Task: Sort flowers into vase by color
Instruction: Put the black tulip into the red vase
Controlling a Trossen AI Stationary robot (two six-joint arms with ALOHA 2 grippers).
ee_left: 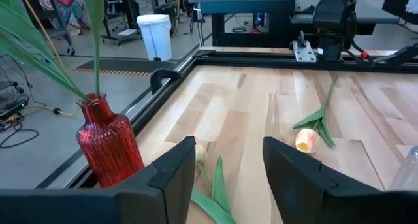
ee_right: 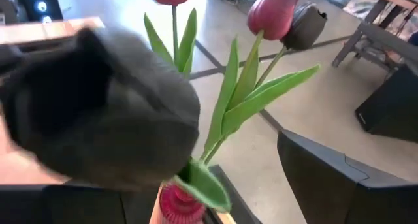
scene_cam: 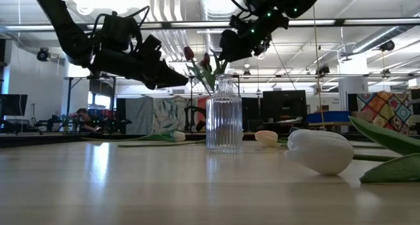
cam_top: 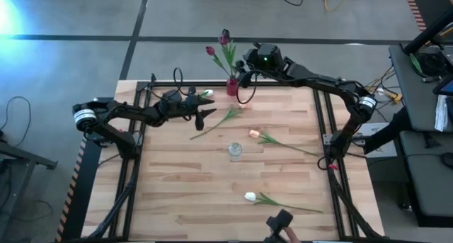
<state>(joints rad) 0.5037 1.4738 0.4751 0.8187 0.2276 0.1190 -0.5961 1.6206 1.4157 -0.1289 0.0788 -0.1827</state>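
Red ribbed vase [cam_top: 232,86] stands at the far edge of the wooden desk [cam_top: 177,186], near the middle of that edge. It holds red, maroon and near-black tulips [cam_top: 224,37], heads and green leaves leaning out beyond the desk edge.

Clear glass vase [cam_top: 235,151] stands near the desk centre, upright; in the low view its ribbed body [scene_cam: 224,117] shows no stems inside.

Loose flowers on the desk:
- one pale-headed tulip [cam_top: 225,117] lying between the red vase and the clear vase, stem running toward the left arm's side; its leaves show just below the left pincer in the left wrist view.
- one peach-orange tulip [cam_top: 255,134] just right of the clear vase, stem trailing toward the right edge.
- one white tulip [cam_top: 250,197] near the front edge, stem pointing right; large in the low view's foreground [scene_cam: 320,150].

Left pincer [cam_top: 203,105] is above the desk, left of the red vase and close to the pale tulip's head end. Fingers [ee_left: 175,172] spread apart, nothing between them; desk surface and tulip leaves visible through the gap.

Right pincer [cam_top: 245,67] hangs over the far edge, right beside the red vase and its tulips. In the right wrist view the fingers [ee_right: 339,178] stand wide apart, with the stems and leaves in the gap, not clamped.
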